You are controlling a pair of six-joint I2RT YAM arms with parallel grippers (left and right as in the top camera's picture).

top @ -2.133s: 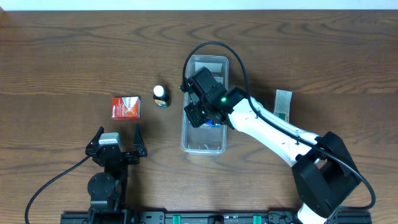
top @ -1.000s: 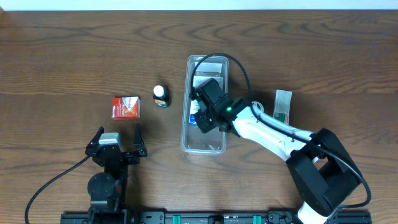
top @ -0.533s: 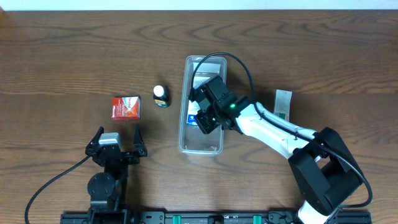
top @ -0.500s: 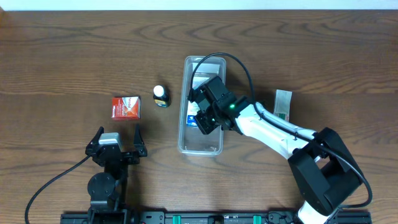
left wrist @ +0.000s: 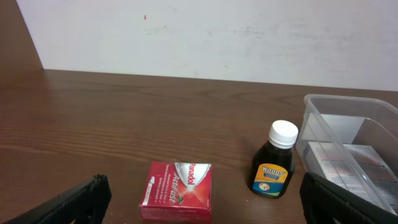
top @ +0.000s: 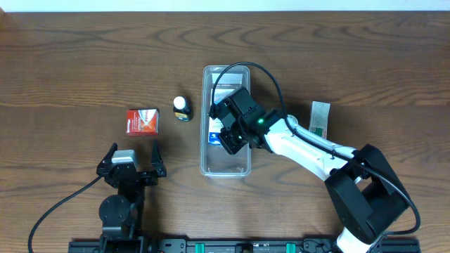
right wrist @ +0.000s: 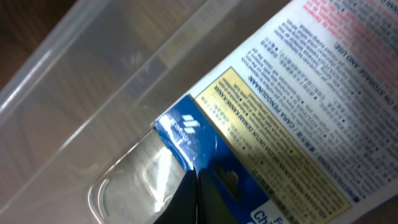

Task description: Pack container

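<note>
The container (top: 226, 163), a long clear plastic bin, lies at the table's middle; it also shows in the left wrist view (left wrist: 333, 115) and the right wrist view (right wrist: 93, 74). A blue-and-white printed blister pack (right wrist: 298, 93) lies inside it, seen from overhead (top: 213, 133). My right gripper (top: 223, 135) is down inside the container, its fingers (right wrist: 198, 190) shut together with the tips pressed on the pack's blue end. My left gripper (top: 131, 159) is open and empty near the front edge, its fingers (left wrist: 205, 211) above the table and just short of a red Panadol box (left wrist: 177, 190).
The red box (top: 142, 121) lies left of the container. A small dark bottle with a white cap (top: 182, 108) stands between them, also in the left wrist view (left wrist: 275, 162). A green-and-white packet (top: 320, 119) lies to the container's right.
My right gripper has lowered into the container over the pack. The container has slid a little to the left. The left arm has not moved.
</note>
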